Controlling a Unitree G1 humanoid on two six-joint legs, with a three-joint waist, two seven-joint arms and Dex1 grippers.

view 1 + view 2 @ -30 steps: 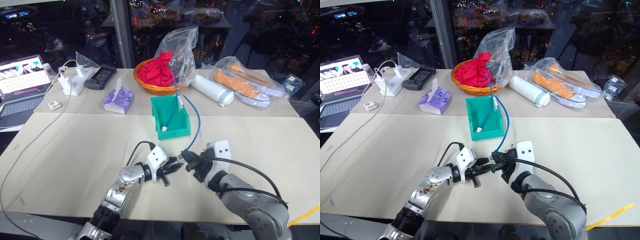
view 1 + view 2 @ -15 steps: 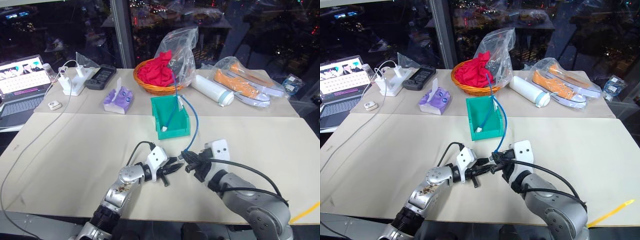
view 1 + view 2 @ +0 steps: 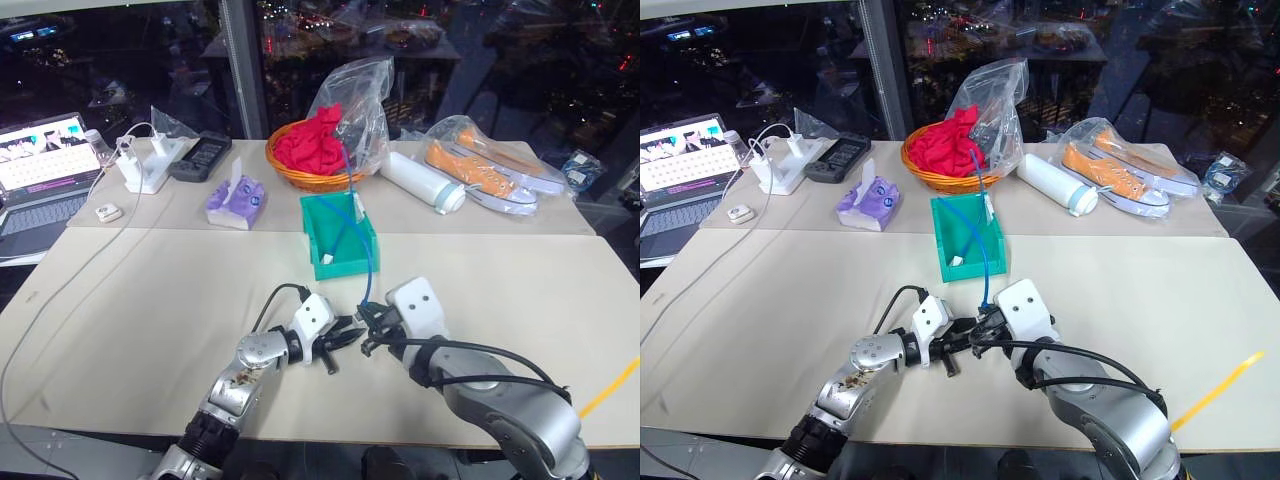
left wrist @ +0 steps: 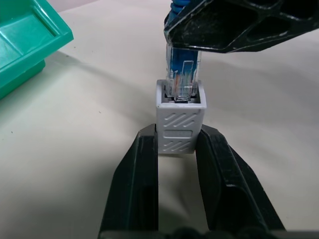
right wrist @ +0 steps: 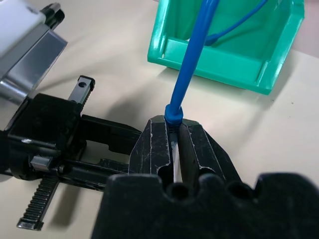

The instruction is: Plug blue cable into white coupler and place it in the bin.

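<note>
My left gripper point(image 4: 177, 149) sits low in the middle of the head views, its two black fingers point(image 4: 137, 184) pinched narrow on the sides of the white coupler point(image 4: 179, 122). In my left wrist view the coupler stands upright at the centre of the frame, its open socket facing away from me. The clear plug of the blue cable point(image 3: 369, 262) is seated part way in that socket, its top still showing above the rim.

My right gripper point(image 5: 175, 144) meets the left one just right of centre in the lower half of the head views. Its fingers are closed tight on the cable right behind the plug, with the blue boot poking out between the tips. From there the cable climbs toward the upper middle of the frame and loops into the bin point(image 3: 318, 232), which stands on the table point(image 3: 150, 290) just above both grippers, near them but not touching. The cable's far end lies inside the bin.

Higher in the frame sit a basket point(image 3: 305, 172) with red cloth, a tissue pack point(image 3: 234, 199) to its left, and a laptop point(image 3: 38, 165) at the left edge.
</note>
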